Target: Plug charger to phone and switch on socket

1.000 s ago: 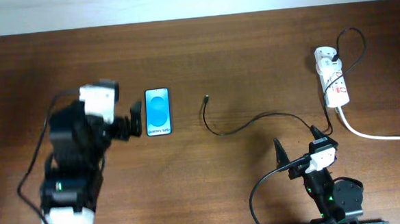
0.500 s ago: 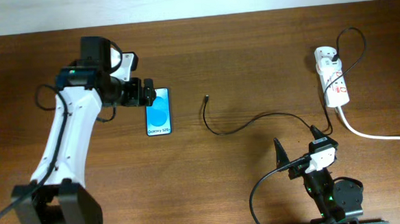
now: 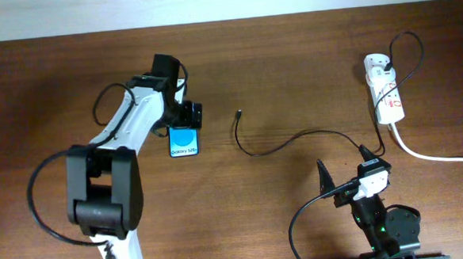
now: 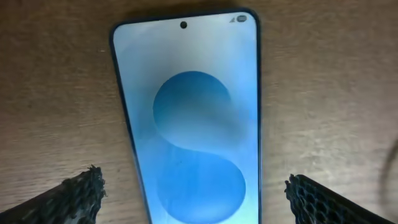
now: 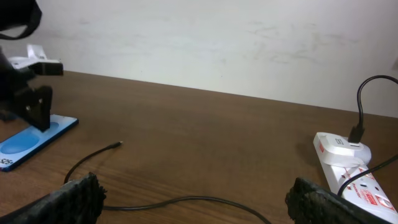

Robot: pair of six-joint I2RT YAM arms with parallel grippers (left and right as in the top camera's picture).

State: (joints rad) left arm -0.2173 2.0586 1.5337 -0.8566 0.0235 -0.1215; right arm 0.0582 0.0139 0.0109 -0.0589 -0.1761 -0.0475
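Wooden table [image 3: 291, 55] holds everything. Left gripper [image 3: 187, 117], fingers spread wide, hangs over the phone [image 4: 189, 112]. Right gripper [image 5: 198, 200] is also released, near the charger [image 3: 252, 148], whose head sits in the socket [image 3: 387, 97].

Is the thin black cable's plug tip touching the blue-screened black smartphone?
Apart. The overhead view shows bare wooden table between the cable's tip and the smartphone.
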